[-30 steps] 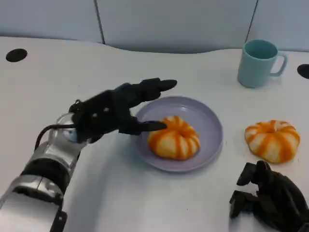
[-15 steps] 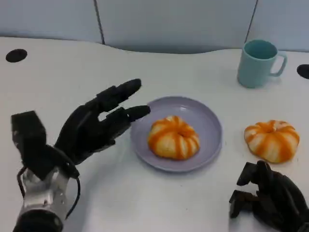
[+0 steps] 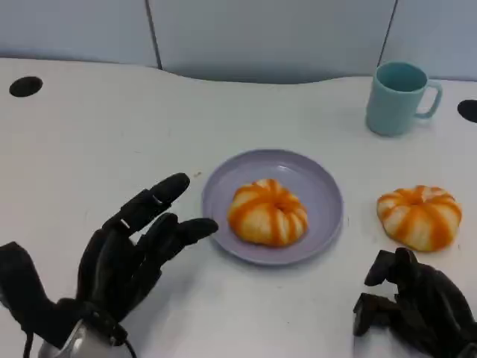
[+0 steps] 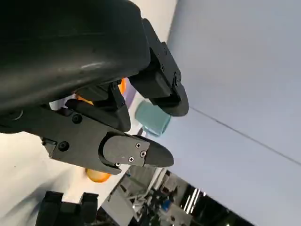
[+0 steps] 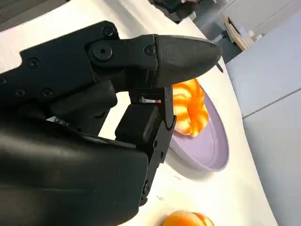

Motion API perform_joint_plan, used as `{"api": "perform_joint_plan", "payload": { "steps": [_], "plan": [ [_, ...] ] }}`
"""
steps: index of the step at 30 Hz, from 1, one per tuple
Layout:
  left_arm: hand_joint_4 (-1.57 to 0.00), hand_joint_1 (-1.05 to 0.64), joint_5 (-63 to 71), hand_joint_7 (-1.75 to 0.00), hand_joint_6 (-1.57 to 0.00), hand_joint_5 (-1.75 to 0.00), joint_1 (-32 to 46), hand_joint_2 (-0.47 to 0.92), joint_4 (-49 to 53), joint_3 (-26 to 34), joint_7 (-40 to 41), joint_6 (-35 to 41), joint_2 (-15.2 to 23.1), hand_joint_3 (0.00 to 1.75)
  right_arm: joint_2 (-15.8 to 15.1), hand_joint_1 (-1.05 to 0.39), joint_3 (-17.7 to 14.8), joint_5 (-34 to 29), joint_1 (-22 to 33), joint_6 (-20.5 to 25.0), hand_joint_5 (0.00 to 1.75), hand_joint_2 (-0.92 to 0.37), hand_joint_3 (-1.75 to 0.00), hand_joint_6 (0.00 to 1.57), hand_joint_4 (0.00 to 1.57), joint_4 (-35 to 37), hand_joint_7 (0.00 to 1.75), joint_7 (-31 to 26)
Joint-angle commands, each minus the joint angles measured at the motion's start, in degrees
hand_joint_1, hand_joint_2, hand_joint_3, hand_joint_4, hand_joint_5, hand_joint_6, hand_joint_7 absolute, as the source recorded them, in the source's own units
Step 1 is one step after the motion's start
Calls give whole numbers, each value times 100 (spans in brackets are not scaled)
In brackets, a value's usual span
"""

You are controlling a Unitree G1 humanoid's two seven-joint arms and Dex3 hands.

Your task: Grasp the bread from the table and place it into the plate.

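Note:
An orange-and-cream striped bread (image 3: 267, 212) lies in the lilac plate (image 3: 322, 183) at the table's middle; the right wrist view shows this bread (image 5: 189, 106) on the plate (image 5: 209, 149). A second striped bread (image 3: 419, 215) lies on the table right of the plate, also seen as an orange bread (image 5: 187, 220) in the right wrist view. My left hand (image 3: 130, 250) is at the lower left, fingers spread, holding nothing, its fingertips a little left of the plate. My right hand (image 3: 411, 307) rests at the lower right, below the second bread, fingers curled in on nothing.
A teal mug (image 3: 399, 97) stands at the back right; it also shows as a teal mug (image 4: 153, 118) in the left wrist view. Dark round holes mark the table at far left (image 3: 25, 86) and far right (image 3: 469, 110). White tabletop stretches to the left.
My left hand has drawn back from the plate toward the lower left, with its fingers still spread. The bread stays in the plate. The right hand has not moved.

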Motion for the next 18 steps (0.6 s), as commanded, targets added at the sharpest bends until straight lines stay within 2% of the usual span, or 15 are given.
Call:
{"api": "perform_joint_plan", "payload": {
  "steps": [1,4,9,12,14,18],
  "plan": [
    [-67,-38,-25,-79,-62,-121,314,91,-341,55,282,224,53,38,-50,-46,-14,-53,99,47,112,-92,-43,116,127,79,103,-71],
    [-67,-36,134,-98,-57,-131,461,90,-377,30,400,183,93,42,-62,-46,-26,-52,91,75,112,-92,-43,116,127,77,103,-98],
    [-69,-37,209,-112,-63,-143,631,83,-307,98,709,145,56,48,-120,-46,-59,-50,50,39,112,-92,-44,116,127,140,103,-56],
    [-64,-42,195,-131,-58,-154,669,83,-219,118,761,134,17,44,-155,-46,-67,-68,25,48,112,-92,-45,116,128,150,104,-61],
    [-63,-43,188,-135,-56,-155,677,84,-166,128,775,135,-17,41,-167,-46,-88,-50,-5,-3,112,-92,-44,115,127,227,104,-6],
    [-70,-43,156,-137,-59,-152,606,84,-36,168,762,87,-73,38,-176,-46,-104,-74,-57,4,112,-92,-43,116,128,289,104,-49]
  ]
}}
